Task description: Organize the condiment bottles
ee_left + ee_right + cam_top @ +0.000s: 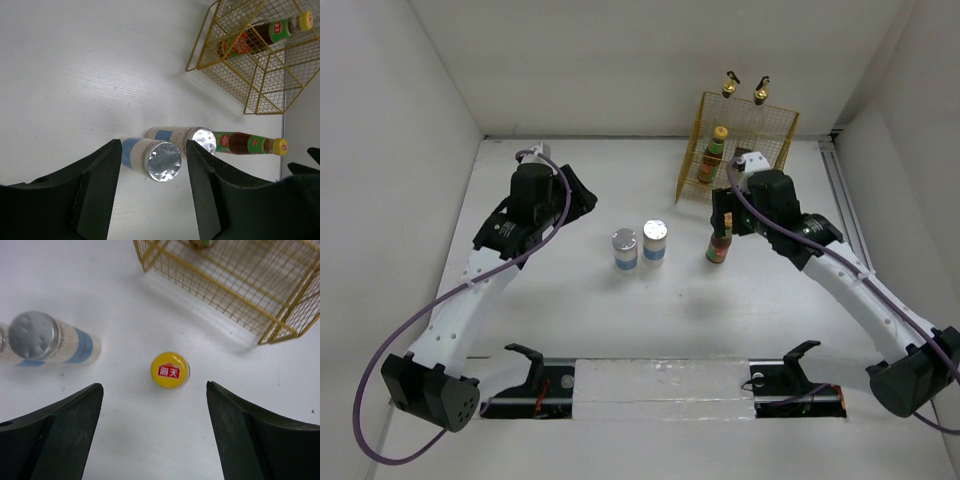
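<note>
Right pincer (153, 388) gapes wide, empty, directly over the upright red sauce bottle with yellow cap (170, 370) on the white bench (125, 440). Left pincer (154, 146), half open and empty, faces two white, blue-banded, silver-lidded cylinders (161, 161) standing ahead of it

The right wrist view's left edge cuts off one white shaker (1, 347). Its top edge clips the racked bottle (201, 242), whose label is unreadable.

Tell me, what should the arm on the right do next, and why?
Probably lower the right gripper straight down around the red bottle with the yellow cap: its jaws stand open above it, and it stands outside the yellow wire rack.
</note>
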`<state>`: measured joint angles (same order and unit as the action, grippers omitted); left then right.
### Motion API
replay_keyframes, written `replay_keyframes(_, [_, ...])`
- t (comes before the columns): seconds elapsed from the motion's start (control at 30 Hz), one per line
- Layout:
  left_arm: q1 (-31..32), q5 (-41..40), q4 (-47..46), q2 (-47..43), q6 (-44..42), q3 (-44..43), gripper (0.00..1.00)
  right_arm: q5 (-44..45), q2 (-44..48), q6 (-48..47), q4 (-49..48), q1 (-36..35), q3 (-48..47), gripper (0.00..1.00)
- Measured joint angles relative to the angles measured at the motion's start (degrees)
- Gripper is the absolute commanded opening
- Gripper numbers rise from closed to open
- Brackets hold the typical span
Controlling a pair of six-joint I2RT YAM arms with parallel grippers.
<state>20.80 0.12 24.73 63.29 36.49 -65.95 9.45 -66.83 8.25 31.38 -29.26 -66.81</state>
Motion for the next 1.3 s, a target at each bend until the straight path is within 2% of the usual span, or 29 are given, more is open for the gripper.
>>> replay_keyframes(0.17, [0.13, -0.02, -0.42, 0.72, -0.07, 0.0, 0.5, 0.7, -1.27, 1.6, 1.84, 0.02, 2.95, 0.83])
replay_keyframes(0.4, [0.28, 0.04, -1.14, 0.74, -0.07, 0.0, 0.5, 1.27, -7.74, 1.55, -0.13, 0.52, 2.91, 0.74])
replay_keyframes(0.5, [0.52, 0.07, -1.36, 0.74, -0.07, 0.0, 0.5, 1.38, -9.68, 1.22, -1.33, 0.68, 2.91, 0.63])
replay_keyframes(0.6, [0.61, 0.09, -1.36, 0.74, -0.09, 0.0, 0.5, 1.77, -10.29, 1.03, -2.54, 0.68, 2.93, 0.58])
replay_keyframes(0.67, [0.61, 0.11, -1.42, 0.74, -0.09, 0.0, 0.5, 2.25, -10.29, 0.96, -3.56, 0.68, 2.93, 0.51])
replay_keyframes(0.73, [0.61, 0.26, -1.44, 0.74, -0.09, 0.0, 0.5, 2.91, -10.32, 0.87, -4.42, 0.68, 2.95, 0.34])
replay_keyframes(0.77, [0.61, 0.28, -1.42, 0.74, -0.09, 0.0, 0.5, 3.08, -10.4, 0.9, -4.83, 0.68, 2.97, 0.3])
replay_keyframes(0.87, [0.61, 0.33, -1.46, 0.74, -0.09, 0.0, 0.5, 3.61, -10.62, 1.01, -5.27, 0.68, 2.97, 0.19])
replay_keyframes(0.97, [0.61, 0.35, -1.51, 0.74, -0.09, 0.0, 0.5, 4.46, -10.62, 0.92, -4.66, 0.22, 2.67, 0.13])
replay_keyframes(1.17, [0.61, 0.46, -1.79, 0.74, -0.09, 0.0, 0.5, 5.66, -10.71, -0.83, 2.45, -0.37, -3.89, 0.07])
replay_keyframes(1.3, [0.61, 0.48, -1.79, 0.74, -0.09, 0.0, 0.5, 4.28, -10.95, -1.66, 5.01, 1.97, -14.19, 0.04])
